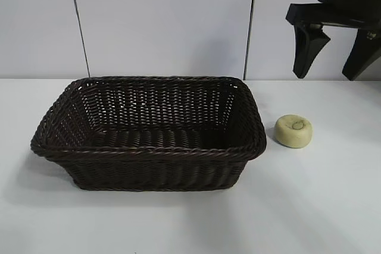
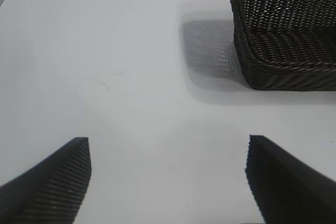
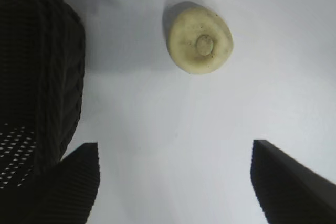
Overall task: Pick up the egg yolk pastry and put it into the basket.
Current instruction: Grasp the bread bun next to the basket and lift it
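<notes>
Approaching stage: right gripper (image 1: 336,57) hangs wide open, empty, above the egg yolk pastry (image 1: 293,130), which sits on the worktop (image 1: 333,194) just beside the basket (image 1: 149,150). Next: descend, straddle, close. Left gripper (image 2: 168,177) open, idle.

The large rectangular dark brown woven wicker basket (image 1: 149,150) has a slight sheen on its strands, a rough open weave and a braided rim. The small round pale-yellow egg yolk pastry (image 1: 293,130) looks matt and a little floury, with faint specks near its dimple. The white table (image 1: 321,206) is smooth with a soft sheen. The black gripper fingers (image 3: 63,182) look like matt plastic, finely ribbed on their inner faces.
</notes>
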